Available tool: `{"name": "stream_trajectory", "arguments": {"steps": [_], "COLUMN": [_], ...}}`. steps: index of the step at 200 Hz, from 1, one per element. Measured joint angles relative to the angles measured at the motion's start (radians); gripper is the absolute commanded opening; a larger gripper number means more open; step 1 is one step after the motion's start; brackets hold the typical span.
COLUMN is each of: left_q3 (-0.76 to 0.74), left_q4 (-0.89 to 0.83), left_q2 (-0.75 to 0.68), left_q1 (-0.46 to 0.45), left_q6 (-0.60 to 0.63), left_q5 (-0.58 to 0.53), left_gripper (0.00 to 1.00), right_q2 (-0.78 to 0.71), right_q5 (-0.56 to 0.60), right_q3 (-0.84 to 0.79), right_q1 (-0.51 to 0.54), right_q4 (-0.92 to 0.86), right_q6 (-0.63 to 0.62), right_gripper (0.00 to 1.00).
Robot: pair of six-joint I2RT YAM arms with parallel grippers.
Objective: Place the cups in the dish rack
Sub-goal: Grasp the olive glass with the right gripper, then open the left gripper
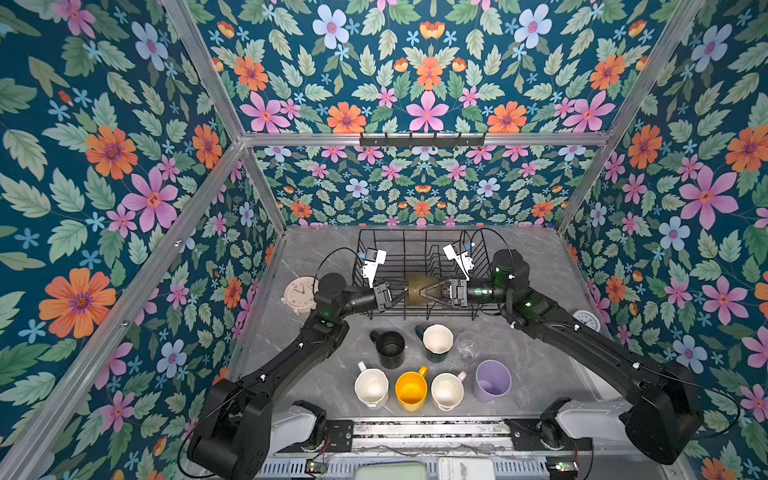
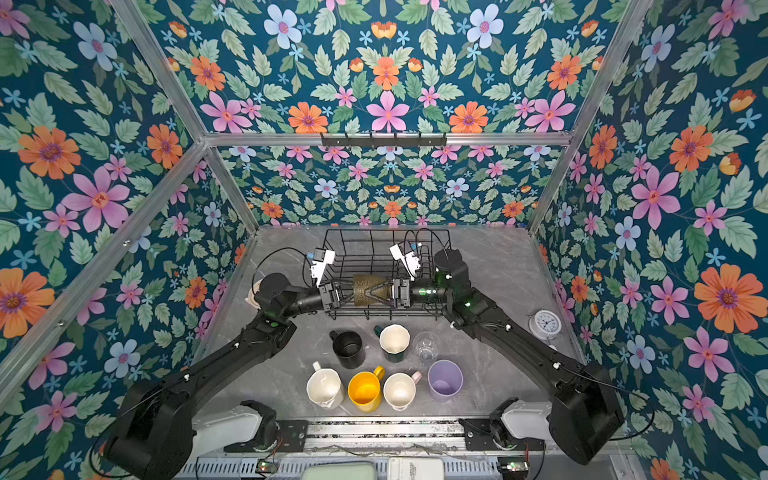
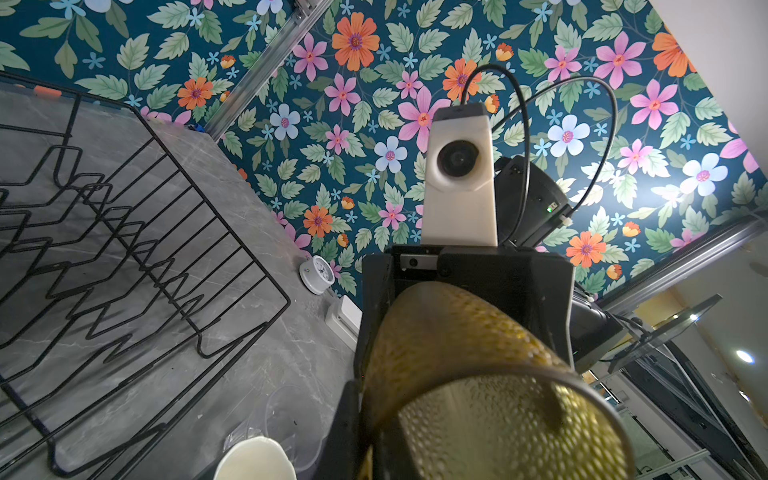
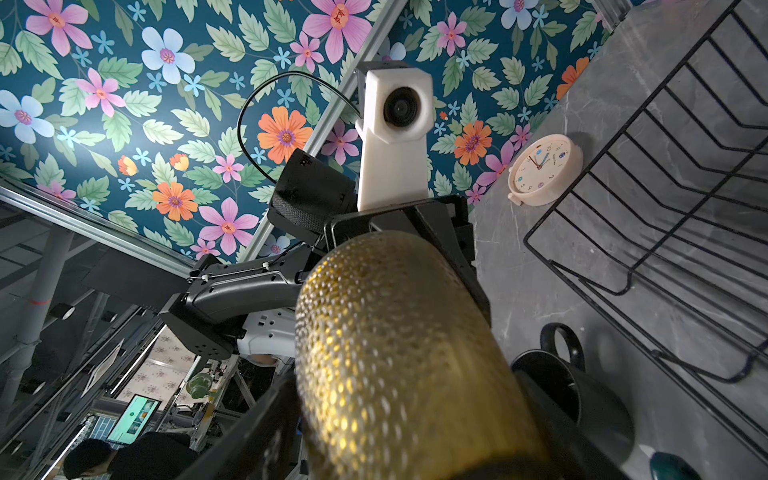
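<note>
Dimpled olive-brown tumbler (image 1: 417, 289) hangs sideways over wire dish rack (image 1: 415, 231).

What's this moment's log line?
olive-brown tumbler: sideways above dish rack | left claw: shut on its rim | right claw: around its base, grip unclear | loaded: none

Hour numerals on the pink clock (image 4: 542, 168) (barely legible).

Robot lab booth (floral wallpaper (image 1: 428, 62), aluminium frame (image 1: 291, 139)).
</note>
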Motion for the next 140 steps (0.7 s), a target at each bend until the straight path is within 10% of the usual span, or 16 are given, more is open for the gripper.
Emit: {"name": "stream_trajectory", "arguments": {"steps": [140], "left_q3": [-0.003], "left_q4": [0.048], "left_q2": [0.015], "left_q1": [0.003], "left_q6": [-0.016], "left_q5": [0.029], "left_gripper": [0.00], "right_q2": [0.000], "right_q5": [-0.034], "right_q3": [0.000], "right_q1": [-0.003], "right_q4": [0.028], "right_q6": [0.044], "right_gripper": [0.14]}}
